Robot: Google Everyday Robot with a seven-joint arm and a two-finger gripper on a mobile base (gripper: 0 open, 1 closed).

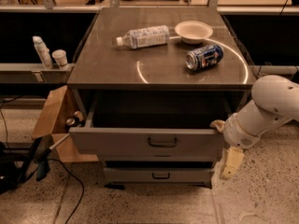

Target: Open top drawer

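The top drawer is a wide grey metal drawer with a small dark loop handle at its centre. It stands pulled out from the cabinet, and its dark inside shows behind the front. My gripper is at the drawer's right end, on a white arm that comes in from the right. Its fingers are spread open. The upper fingertip touches the top right corner of the drawer front, and the lower finger hangs below, beside the drawer.
A narrower drawer sits slightly open below. On the cabinet top lie a plastic bottle, a white bowl and a blue can. A cardboard box stands at the left, with cables on the floor.
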